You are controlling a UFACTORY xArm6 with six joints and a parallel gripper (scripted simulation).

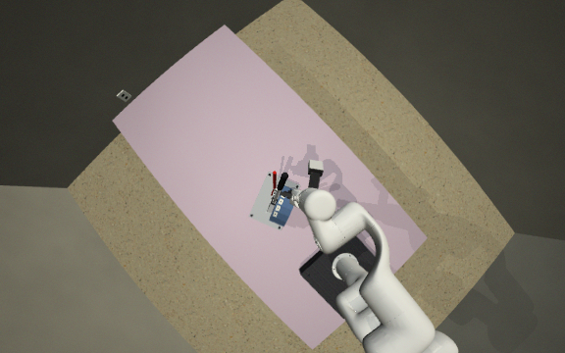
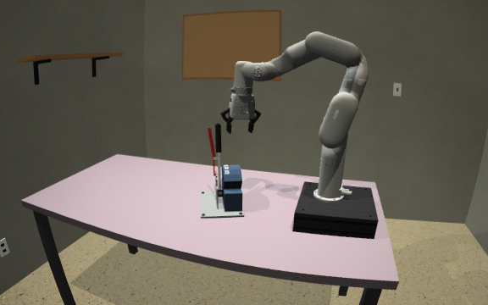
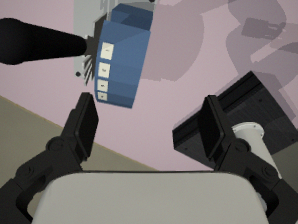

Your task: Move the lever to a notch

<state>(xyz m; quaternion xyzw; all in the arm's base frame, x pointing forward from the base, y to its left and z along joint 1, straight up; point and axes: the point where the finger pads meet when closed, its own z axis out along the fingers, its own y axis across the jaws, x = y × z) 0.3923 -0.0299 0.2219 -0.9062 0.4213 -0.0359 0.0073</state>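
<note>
The black two-fingered gripper (image 2: pixel 240 125) is seen fully spread and holding nothing, hanging above and just to the right of the lever assembly in the exterior view. The assembly stands on a light grey square base plate (image 2: pixel 208 210) near the middle of the pale pink surface (image 2: pixel 142 203). From it rises a thin upright lever topped by a black cylindrical handle (image 2: pixel 218 137), and a slim red bar (image 2: pixel 211 141) is set just beside that handle on the side away from the arm, apart from it at the top. A blue block (image 2: pixel 232 186) beside the lever carries the small white number plates (image 3: pixel 104 70); the digits cannot be read.

The step in hand is judged to be the approach to the squeeze. It is done well if the gripper is carried sideways over the handle and lowered so that one finger passes outside the red bar and the other outside the black handle, both caught between the pads. In the wrist view the handle lies left of the left finger (image 3: pixel 83 123), so a lateral shift is needed first. The wide spread should be kept until both parts are straddled, and a descent onto the handle tip avoided.
</note>
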